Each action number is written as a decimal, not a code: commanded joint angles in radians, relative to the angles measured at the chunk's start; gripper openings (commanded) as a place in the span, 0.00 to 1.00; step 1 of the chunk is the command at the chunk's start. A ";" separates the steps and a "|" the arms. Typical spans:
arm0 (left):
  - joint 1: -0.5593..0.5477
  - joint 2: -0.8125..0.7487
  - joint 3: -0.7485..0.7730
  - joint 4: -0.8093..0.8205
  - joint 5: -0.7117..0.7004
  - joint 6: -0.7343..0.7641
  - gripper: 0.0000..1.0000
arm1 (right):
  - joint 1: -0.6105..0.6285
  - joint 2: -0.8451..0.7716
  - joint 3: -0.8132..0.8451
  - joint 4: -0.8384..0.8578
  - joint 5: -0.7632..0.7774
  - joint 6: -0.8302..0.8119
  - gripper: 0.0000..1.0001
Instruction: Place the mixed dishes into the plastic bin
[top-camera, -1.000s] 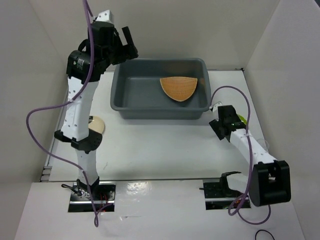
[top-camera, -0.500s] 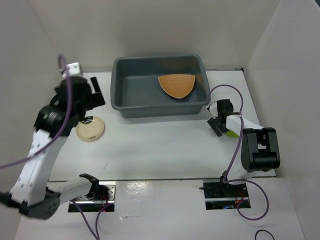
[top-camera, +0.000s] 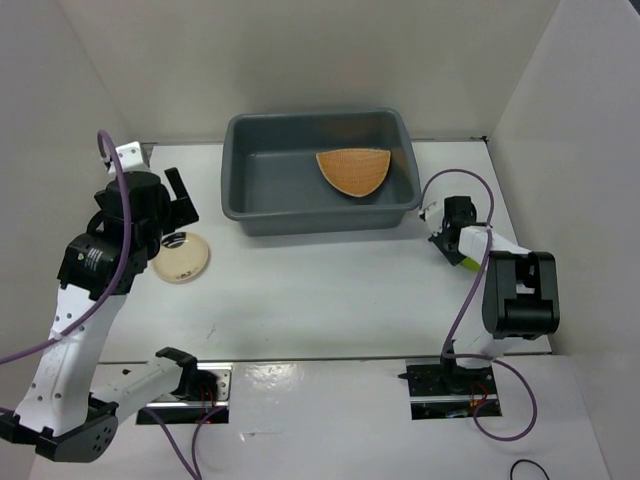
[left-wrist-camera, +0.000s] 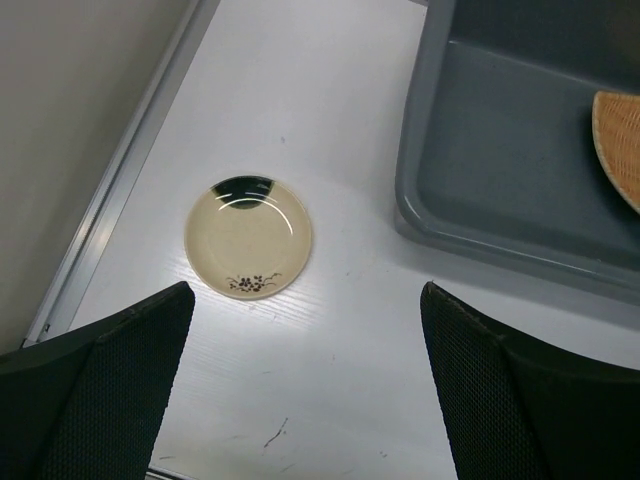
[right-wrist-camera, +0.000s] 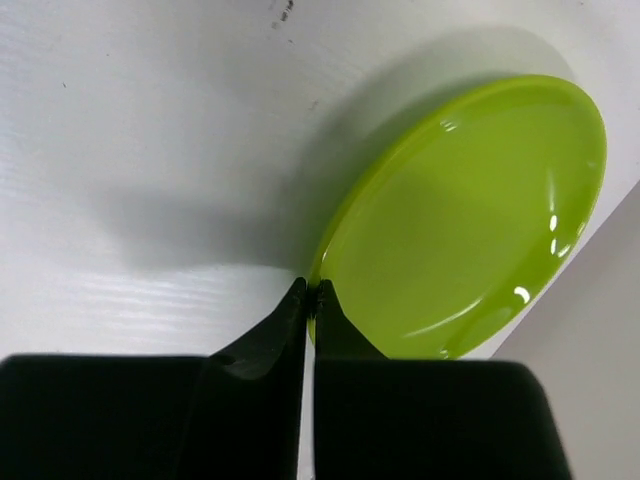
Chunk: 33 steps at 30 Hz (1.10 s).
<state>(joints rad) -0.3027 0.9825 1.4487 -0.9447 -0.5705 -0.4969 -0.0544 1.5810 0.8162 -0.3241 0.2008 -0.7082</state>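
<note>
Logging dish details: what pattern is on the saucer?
Cream saucer, dark rim patch plus small floral sprig; best in left wrist view.

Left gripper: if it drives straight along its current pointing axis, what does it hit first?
Probably bare table, between the saucer and the bin. The left gripper is open; depth unclear.

The plate (top-camera: 352, 170) lies in the bin (top-camera: 320, 218), the saucer (top-camera: 181, 258) left of it, another dish (right-wrist-camera: 470, 220) right of it.
</note>
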 joint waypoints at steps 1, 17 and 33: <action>0.016 -0.041 0.009 0.040 -0.014 0.014 1.00 | -0.024 -0.077 0.058 -0.092 -0.090 0.018 0.00; 0.111 -0.007 -0.142 0.149 0.201 -0.026 1.00 | 0.413 -0.265 0.527 -0.072 -0.035 0.007 0.00; 0.367 0.087 -0.255 -0.002 0.647 -0.015 1.00 | 0.515 0.494 0.978 0.049 -0.155 -0.066 0.00</action>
<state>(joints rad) 0.0448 1.0996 1.2270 -0.9180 0.0128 -0.5030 0.4522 2.0323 1.6691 -0.3527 0.0616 -0.7551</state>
